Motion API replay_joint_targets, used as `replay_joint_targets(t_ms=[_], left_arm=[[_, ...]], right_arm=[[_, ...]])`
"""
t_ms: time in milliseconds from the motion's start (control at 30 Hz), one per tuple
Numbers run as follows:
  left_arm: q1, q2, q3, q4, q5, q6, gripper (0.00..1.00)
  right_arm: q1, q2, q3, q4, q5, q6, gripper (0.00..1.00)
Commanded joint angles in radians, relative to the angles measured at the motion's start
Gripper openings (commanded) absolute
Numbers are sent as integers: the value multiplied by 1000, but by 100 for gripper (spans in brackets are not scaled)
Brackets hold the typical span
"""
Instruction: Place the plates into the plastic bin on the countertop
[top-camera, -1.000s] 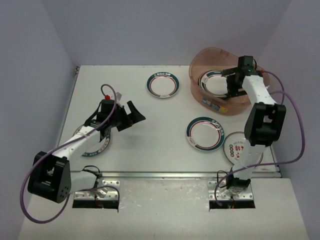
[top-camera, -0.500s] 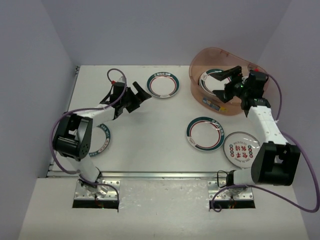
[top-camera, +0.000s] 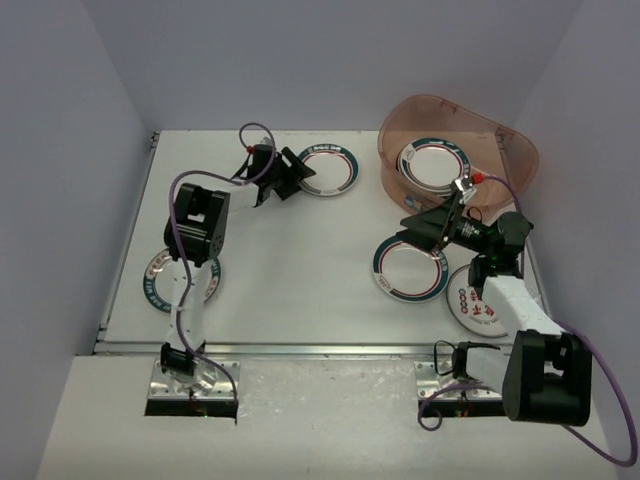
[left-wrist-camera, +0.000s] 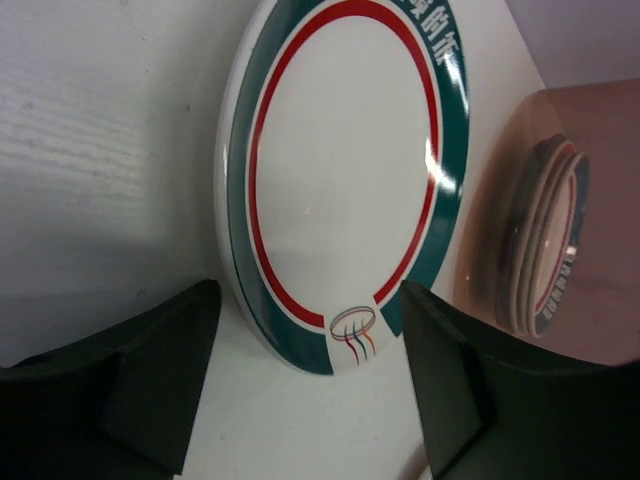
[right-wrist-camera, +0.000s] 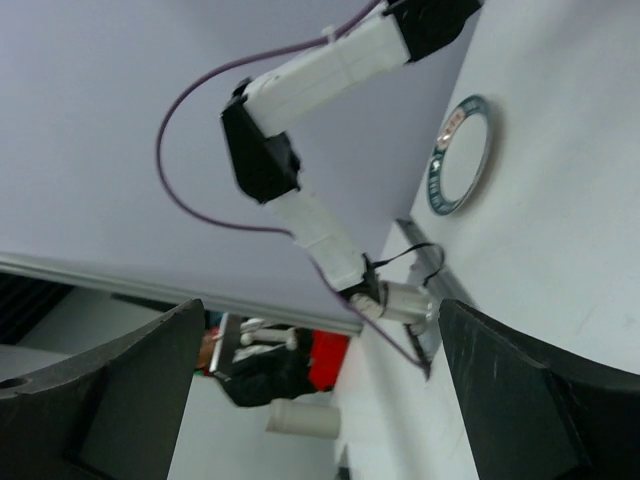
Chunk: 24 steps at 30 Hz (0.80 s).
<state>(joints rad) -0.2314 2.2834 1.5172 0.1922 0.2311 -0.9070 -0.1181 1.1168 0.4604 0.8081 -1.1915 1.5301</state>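
The pinkish plastic bin (top-camera: 470, 130) stands at the back right with a stack of plates (top-camera: 430, 165) inside; it also shows in the left wrist view (left-wrist-camera: 575, 150). A teal-and-red rimmed plate (top-camera: 330, 170) lies on the countertop (top-camera: 300, 260). My left gripper (top-camera: 297, 176) is open and empty at its left rim; in the left wrist view the plate (left-wrist-camera: 345, 170) lies just ahead of the gripper (left-wrist-camera: 310, 400). My right gripper (top-camera: 412, 232) is open and empty over the far edge of a second teal-rimmed plate (top-camera: 408, 270). A red-lettered plate (top-camera: 475, 300) lies partly under the right arm.
Another plate (top-camera: 160, 282) lies near the left edge, partly hidden by the left arm; the right wrist view shows it (right-wrist-camera: 460, 155) far across the table. Lavender walls close in the sides. A metal strip (top-camera: 320, 349) runs along the near edge.
My left gripper swung from the left middle to the back, up to the teal-rimmed plate. My right gripper left the bin and moved up over the plate in front of it.
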Motion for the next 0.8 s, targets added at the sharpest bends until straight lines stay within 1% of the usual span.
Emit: replay_joint_targets(t_ms=[0,33,67,100,133,167,200,267,300,367,433,467,500,533,567,600,633,700,733,767], left_arm=[[9,125,101,-149,-39,-14,61],[9,139,115,-160,-45,-20,54],[9,151,129,-172,-54,-28,44],[9,156,134,-175,-63,-35,39],[10,162,140,-188,-82,-46,26],[10,165,143,-193,-94,-49,24],[10,169,147,-231,-115,-50,18],[12,170,145,-231,-117,-51,4],[12,160,133,-232,-120,-49,0],[12,103,64,-169,-136,-44,0],[12,24,-17,-94,-126,-29,0],[11,-35,-66,-51,-101,-13,0],[9,-104,-122,-7,-66,5,0],[6,-183,-187,34,-20,22,0],[3,-238,-231,57,14,30,0],[-2,-316,-296,75,49,34,0],[-9,-392,-360,103,81,32,0],[-25,-540,-487,180,135,19,0],[-31,-634,-550,184,152,20,0],[-34,-670,-569,181,170,23,0]], right_arm=[[-5,94,-80,671,-57,443,99],[-5,125,-81,767,-57,511,99],[-4,156,-79,883,-54,576,99],[-3,176,-76,882,-67,615,99],[-5,187,-78,882,-77,624,99],[-5,184,-85,883,-77,611,99],[-5,172,-88,885,-80,595,99],[-5,161,-90,884,-82,581,99],[-5,156,-86,882,-86,574,99],[-5,153,-71,857,-97,547,99],[-5,141,-56,749,-105,495,99],[-5,126,-45,626,-105,427,99],[-5,108,-25,487,-102,314,99],[-5,89,10,344,-93,133,99],[-4,65,16,109,-59,-37,99],[-1,37,163,-478,151,-448,99],[18,29,276,-834,325,-697,99],[87,57,428,-1060,596,-856,99],[83,79,462,-1055,577,-861,99],[75,102,476,-1051,550,-861,99]])
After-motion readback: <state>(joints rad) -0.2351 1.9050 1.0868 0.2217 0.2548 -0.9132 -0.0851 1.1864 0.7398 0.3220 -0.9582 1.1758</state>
